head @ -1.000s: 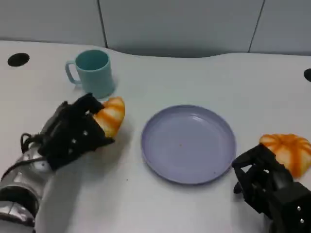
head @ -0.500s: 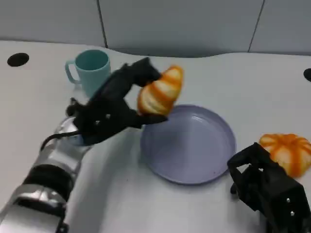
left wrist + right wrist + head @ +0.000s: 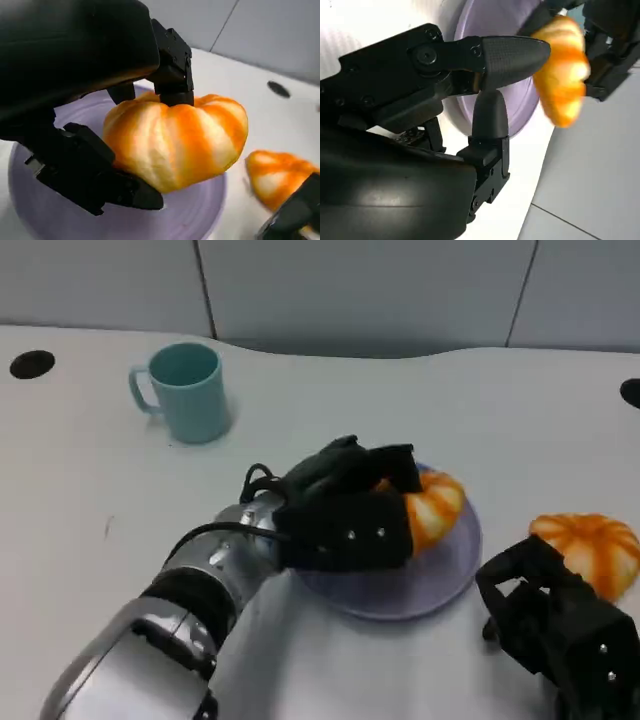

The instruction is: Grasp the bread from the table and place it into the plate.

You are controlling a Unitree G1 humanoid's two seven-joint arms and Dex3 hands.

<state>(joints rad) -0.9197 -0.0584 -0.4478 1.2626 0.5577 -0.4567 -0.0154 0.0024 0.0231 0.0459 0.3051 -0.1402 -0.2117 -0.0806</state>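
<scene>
At frame centre the left hand grips the bread over the purple plate. Lower right, the right hand holds nothing, fingers closed. No writing is readable on the counter.

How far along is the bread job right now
Done: the bread is lifted and carried over the purple plate. In hand: the left hand grips it. Left: release it and withdraw. A second bread lies on the table by the right hand.

Bright, even light; perhaps slight blur.
</scene>
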